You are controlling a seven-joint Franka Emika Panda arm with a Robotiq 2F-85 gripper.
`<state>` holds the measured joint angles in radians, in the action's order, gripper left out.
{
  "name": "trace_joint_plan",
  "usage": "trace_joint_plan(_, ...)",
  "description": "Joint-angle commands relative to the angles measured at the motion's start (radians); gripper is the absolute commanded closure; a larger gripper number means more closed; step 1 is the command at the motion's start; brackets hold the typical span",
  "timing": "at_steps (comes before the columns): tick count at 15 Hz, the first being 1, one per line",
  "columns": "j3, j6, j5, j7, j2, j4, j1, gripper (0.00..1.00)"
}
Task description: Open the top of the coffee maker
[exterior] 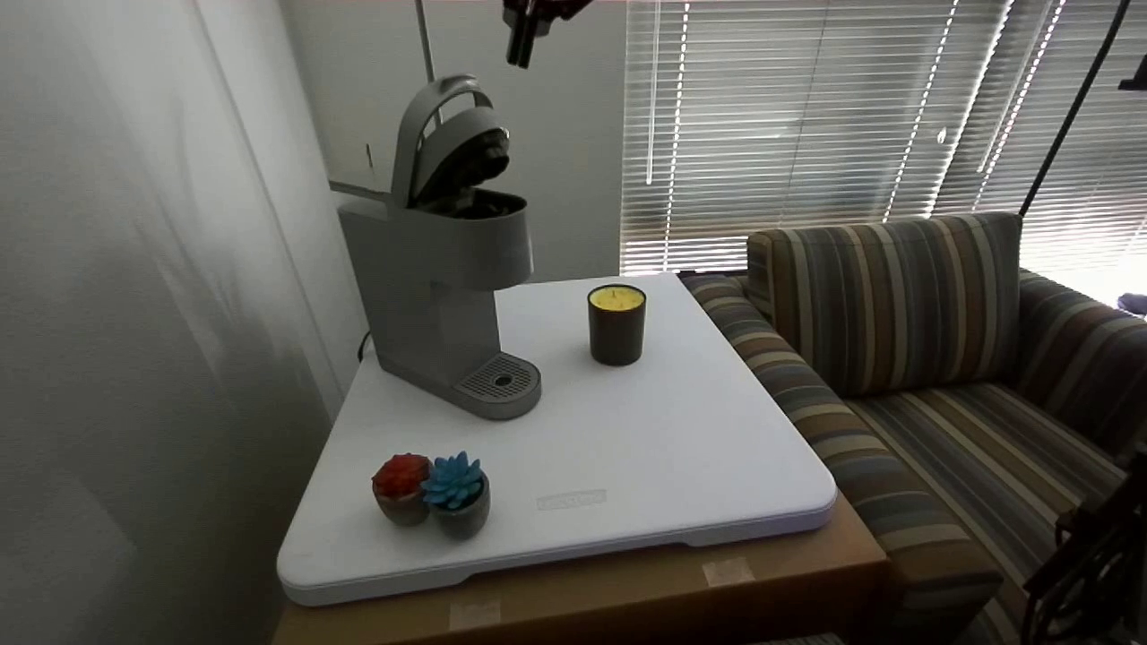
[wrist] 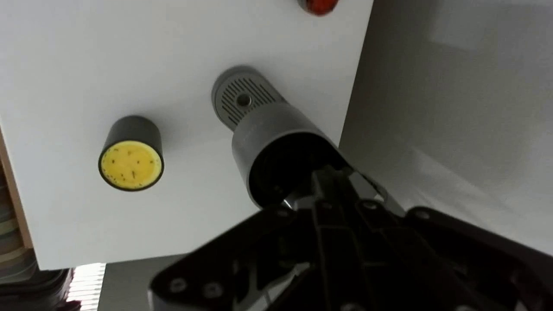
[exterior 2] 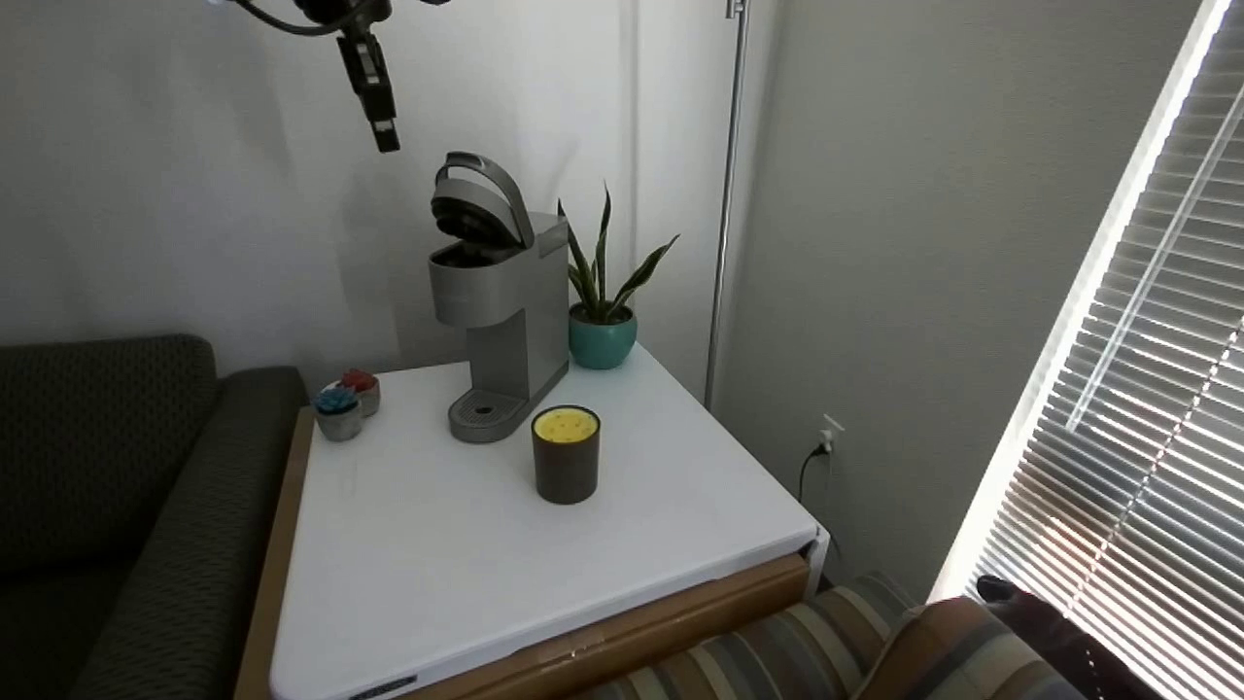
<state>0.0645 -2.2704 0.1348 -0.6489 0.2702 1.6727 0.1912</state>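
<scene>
Grey coffee maker (exterior: 430,269), curved lid (exterior: 459,141) raised

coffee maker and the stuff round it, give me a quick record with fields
main item: coffee maker, upright on white table
task state: top raised at a slant; whether fully open, cannot tell
robot: gripper shut, apart from the top in both exterior views
nearby: dark candle jar, upright
decor: red plant beside blue plant
greenery: teal-potted plant, partly behind the coffee maker
</scene>
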Motion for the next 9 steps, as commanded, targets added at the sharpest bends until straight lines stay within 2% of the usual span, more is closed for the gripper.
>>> trace_joint_plan(1,0.018,0.239,0.098,0.161,0.007,-0.074,-0.059,0.66)
trace_joint_plan(3,0.003,0.351,0.094,0.188,0.021,-0.118,-0.066,0.59)
trace_joint_plan(6,-0.008,0.463,0.082,0.203,0.044,-0.174,-0.078,0.37)
trace_joint_plan(9,-0.012,0.525,0.086,0.208,0.068,-0.221,-0.088,0.17)
